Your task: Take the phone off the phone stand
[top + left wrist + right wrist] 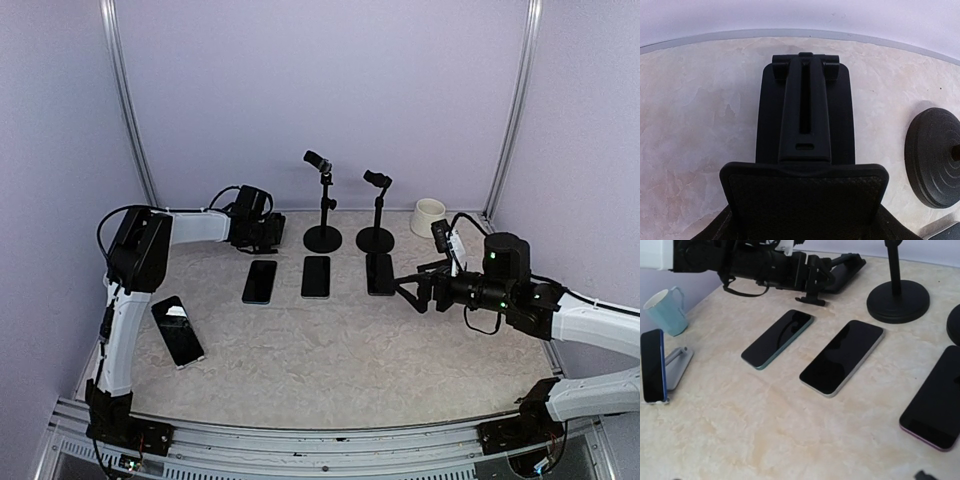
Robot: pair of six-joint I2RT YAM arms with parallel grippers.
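beige marbled tabletop: matt, smooth | blue-edged black phone: glossy glass | grey metal phone stand: satin | phone stand plate at my left gripper: black, pebbled, matt

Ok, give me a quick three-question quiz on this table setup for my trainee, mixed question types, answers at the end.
1. How many flat phones lie in the row on the table?
2. True or false: the upright phone rests on the silver stand.
3. The mug near that stand is: A teal, B red, C black.
Key: 1 three; 2 true; 3 A.
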